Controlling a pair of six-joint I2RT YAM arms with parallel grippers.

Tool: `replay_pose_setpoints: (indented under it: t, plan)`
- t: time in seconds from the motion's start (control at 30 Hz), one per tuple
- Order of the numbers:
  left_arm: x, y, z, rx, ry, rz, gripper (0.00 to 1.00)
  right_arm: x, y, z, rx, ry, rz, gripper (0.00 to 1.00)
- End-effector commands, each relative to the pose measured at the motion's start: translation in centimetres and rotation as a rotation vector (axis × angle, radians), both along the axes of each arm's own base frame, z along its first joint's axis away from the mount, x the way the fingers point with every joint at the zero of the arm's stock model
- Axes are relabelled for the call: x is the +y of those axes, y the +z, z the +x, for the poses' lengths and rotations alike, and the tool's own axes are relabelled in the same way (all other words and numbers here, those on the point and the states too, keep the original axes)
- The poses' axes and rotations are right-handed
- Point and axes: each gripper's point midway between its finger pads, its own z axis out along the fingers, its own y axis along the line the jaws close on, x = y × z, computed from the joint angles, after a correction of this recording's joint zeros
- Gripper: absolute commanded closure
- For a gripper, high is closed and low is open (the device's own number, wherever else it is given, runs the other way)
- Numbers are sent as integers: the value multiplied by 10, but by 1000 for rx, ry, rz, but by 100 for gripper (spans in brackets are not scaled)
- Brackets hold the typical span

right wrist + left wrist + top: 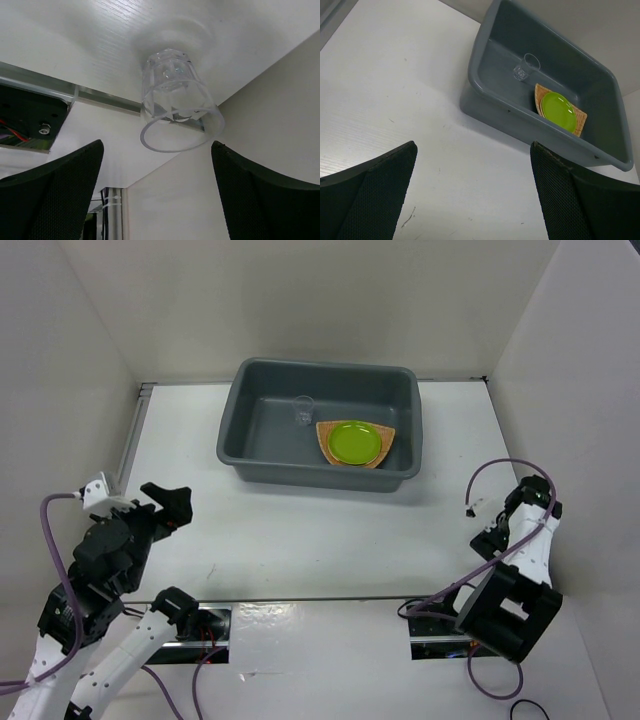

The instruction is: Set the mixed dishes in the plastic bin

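Sitting just ahead of the right gripper (156,145), whose empty fingers are spread wide, the small clear faceted cup (177,100) is outside the large dark grey plastic bin (320,362). It looks light, stiff and slippery, maybe breakable, so a gentle pinch across its faceted wall seems best. Meanwhile the left gripper (472,145) is spread too.

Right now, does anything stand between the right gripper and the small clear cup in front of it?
Nothing visible does. The small clear cup sits on the white table straight ahead of the open right gripper, untouched.
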Motion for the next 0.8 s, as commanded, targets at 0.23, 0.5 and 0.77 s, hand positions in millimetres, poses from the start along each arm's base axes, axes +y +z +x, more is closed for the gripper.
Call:
replay_pose_setpoints:
  t: [0.23,0.5,0.77]
  plan:
    - [2,10,0,-48,2,0,0,1,-14,1,51,23,58,21]
    - [3,11,-2,-56,2,-4,0,2,-31,0,120,-36,101,70]
    - [4,10,-4,-64,2,-9,0,3,9,33,-6,-41,139,100]
